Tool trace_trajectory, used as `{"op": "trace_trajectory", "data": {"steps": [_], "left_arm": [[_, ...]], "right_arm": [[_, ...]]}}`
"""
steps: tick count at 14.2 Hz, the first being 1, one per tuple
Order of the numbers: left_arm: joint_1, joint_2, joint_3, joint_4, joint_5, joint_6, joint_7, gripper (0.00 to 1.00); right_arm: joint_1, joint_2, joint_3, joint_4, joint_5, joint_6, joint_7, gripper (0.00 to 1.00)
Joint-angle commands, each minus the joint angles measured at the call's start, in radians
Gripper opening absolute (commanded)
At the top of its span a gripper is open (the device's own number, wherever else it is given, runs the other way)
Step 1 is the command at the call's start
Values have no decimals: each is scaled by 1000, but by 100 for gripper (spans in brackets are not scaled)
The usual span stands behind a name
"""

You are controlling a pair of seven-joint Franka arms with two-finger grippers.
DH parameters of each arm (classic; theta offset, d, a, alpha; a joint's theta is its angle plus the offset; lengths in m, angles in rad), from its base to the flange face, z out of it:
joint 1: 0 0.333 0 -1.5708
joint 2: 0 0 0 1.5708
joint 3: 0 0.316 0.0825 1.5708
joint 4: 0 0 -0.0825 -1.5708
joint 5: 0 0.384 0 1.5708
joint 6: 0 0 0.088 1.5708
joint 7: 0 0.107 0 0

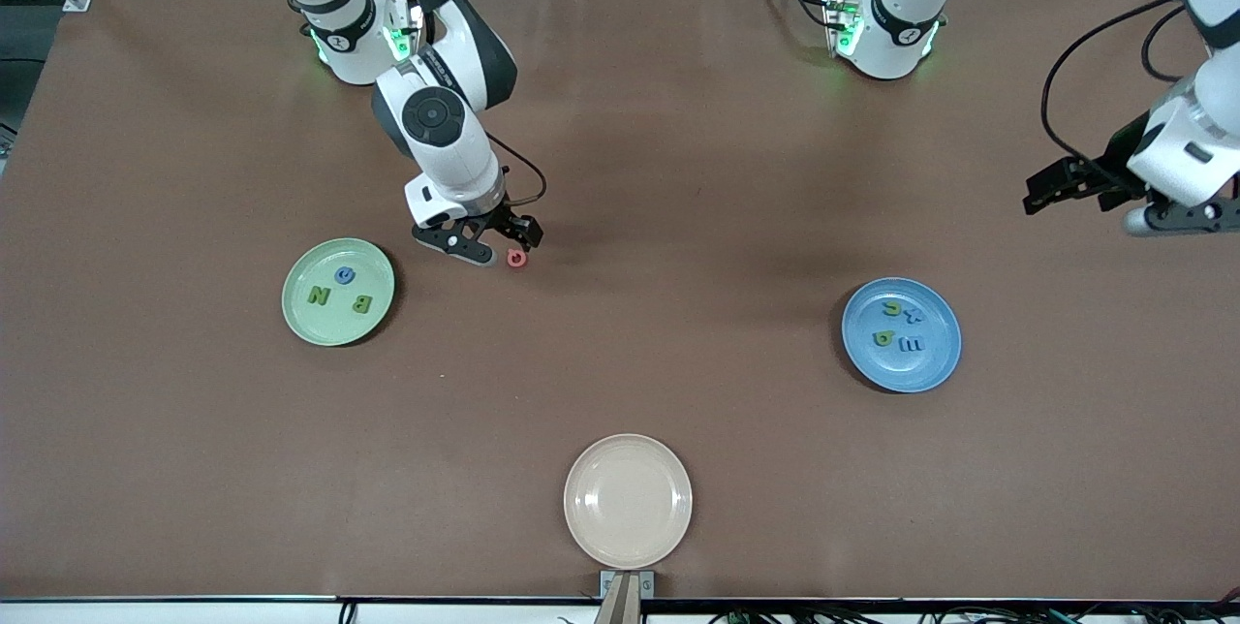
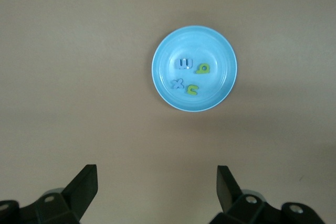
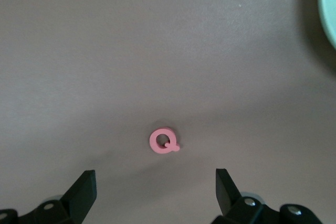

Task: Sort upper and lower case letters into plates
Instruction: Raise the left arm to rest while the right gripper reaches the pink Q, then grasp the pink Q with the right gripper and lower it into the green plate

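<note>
A red letter Q [image 1: 517,259] [image 3: 164,141] lies on the brown table beside the pale green plate [image 1: 308,267] [image 3: 331,9], toward the table's middle. My right gripper [image 1: 502,246] [image 3: 154,177] hangs low and open just short of the Q, which is not between its fingers. The green plate holds a blue e [image 1: 344,275], a green N [image 1: 318,295] and a green B [image 1: 360,304]. The blue plate [image 1: 932,364] [image 2: 210,43] holds several green and blue letters [image 1: 912,344] [image 2: 202,68]. My left gripper [image 1: 1029,198] [image 2: 156,170] moves open and empty, high over the left arm's end of the table.
A beige plate [image 1: 628,469] with nothing in it sits at the table's front edge, nearest the front camera, above a small bracket [image 1: 626,587]. Cables [image 1: 1066,72] hang from the left arm. Brown cloth covers the table.
</note>
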Motion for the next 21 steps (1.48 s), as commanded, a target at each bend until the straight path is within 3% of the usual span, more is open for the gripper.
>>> {"op": "trace_trajectory", "data": {"steps": [1, 4, 7, 8, 12, 17, 19, 21], "left_arm": [[-4, -10, -2, 34, -20, -4, 12, 100], [-62, -6, 36, 82, -17, -4, 4, 100], [-247, -4, 230, 94, -14, -4, 1, 100], [-275, -1, 266, 108, -12, -4, 7, 100], [-269, 5, 271, 117, -12, -4, 14, 100], [-268, 16, 271, 117, -9, -4, 4, 100], [-269, 31, 271, 131, -9, 4, 4, 100], [-266, 85, 271, 225, -9, 4, 4, 100]], "right_arm": [[32, 53, -6, -13, -22, 94, -31, 100], [32, 91, -6, -31, -27, 183, -172, 100], [38, 121, -8, -31, -47, 186, -269, 100], [38, 133, -8, -31, -59, 186, -284, 99], [56, 148, -9, -31, -81, 186, -285, 94], [56, 171, -11, -30, -95, 191, -285, 61], [56, 173, -12, -30, -95, 193, -285, 56], [53, 173, -15, -27, -110, 193, -285, 54]]}}
